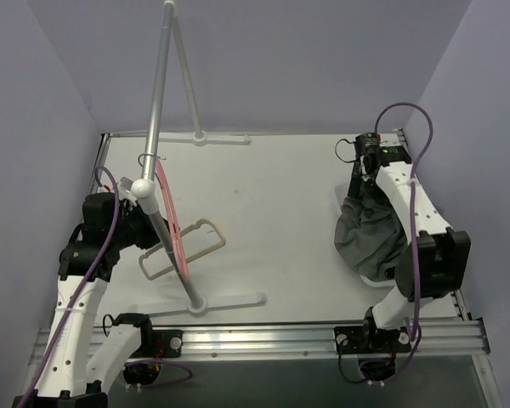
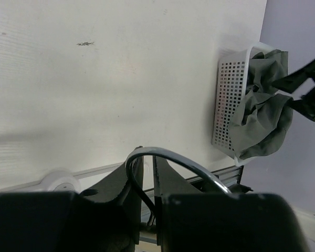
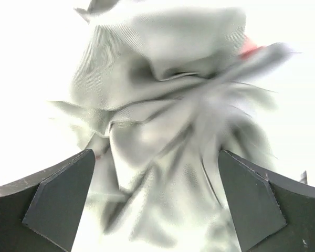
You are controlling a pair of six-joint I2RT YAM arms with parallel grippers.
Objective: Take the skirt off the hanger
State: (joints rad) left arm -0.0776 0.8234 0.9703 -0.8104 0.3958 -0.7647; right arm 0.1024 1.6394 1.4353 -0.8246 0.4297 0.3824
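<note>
The grey skirt (image 1: pixel 370 236) lies bunched in a white basket (image 1: pixel 372 276) at the right. My right gripper (image 1: pixel 367 189) hangs just over it, jaws wide open. In the right wrist view the skirt (image 3: pixel 163 115) fills the space beyond the gripper (image 3: pixel 156 173), with no cloth pinched. A pink hanger hangs on the rack at the left, with the bare beige hanger by it. My left gripper (image 1: pixel 143 226) is shut on the beige hanger's metal hook (image 2: pixel 170 156), which passes between the nearly closed jaws (image 2: pixel 147 164). The left wrist view also shows the skirt (image 2: pixel 260 113) in the basket (image 2: pixel 227 100).
A metal clothes rack stands on the left: a sloping pole (image 1: pixel 157 110) with white feet near (image 1: pixel 208 302) and far (image 1: pixel 200 136). Purple walls close in the white table (image 1: pixel 272 212) on three sides. An aluminium rail (image 1: pixel 263 336) runs along the near edge.
</note>
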